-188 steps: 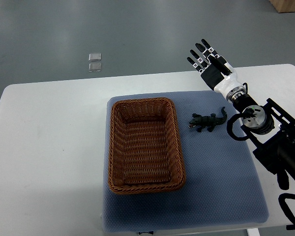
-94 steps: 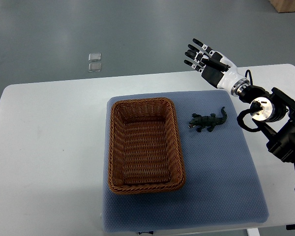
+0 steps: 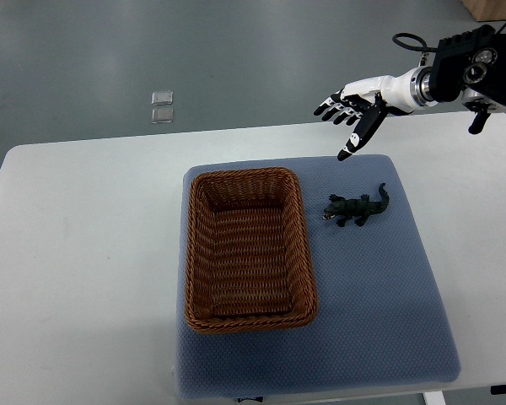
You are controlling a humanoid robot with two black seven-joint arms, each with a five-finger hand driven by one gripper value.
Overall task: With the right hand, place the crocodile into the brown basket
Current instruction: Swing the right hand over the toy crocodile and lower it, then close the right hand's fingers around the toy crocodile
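Crocodile (image 3: 357, 207), a small dark green toy, lies flat on a blue mat (image 3: 379, 295) that covers part of a white table (image 3: 84, 253). It sits just right of the brown basket (image 3: 244, 173), clear of the rim, with its thin tail curving toward the far side. The basket holds nothing.

Several things could go wrong from here. The toy is low and narrow, with thin legs and tail, so a grasp that comes down off-centre would likely catch only the tail, and the toy could swing or slip free. Fingertips that land on the soft mat first could nudge the toy sideways instead of closing around it. On the way over, a low carry could snag the toy on the woven wall, and an early release would probably drop it on the rim or the mat.

1 robot hand is visible: the right hand (image 3: 358, 99), whose arm enters from the upper right edge. Its fingers are spread and it carries nothing, with 1 digit angled down toward the mat's far edge. The hand appears raised beyond that far edge. The crocodile lies nearer the robot than the hand, almost directly below it in the picture and well apart from it.
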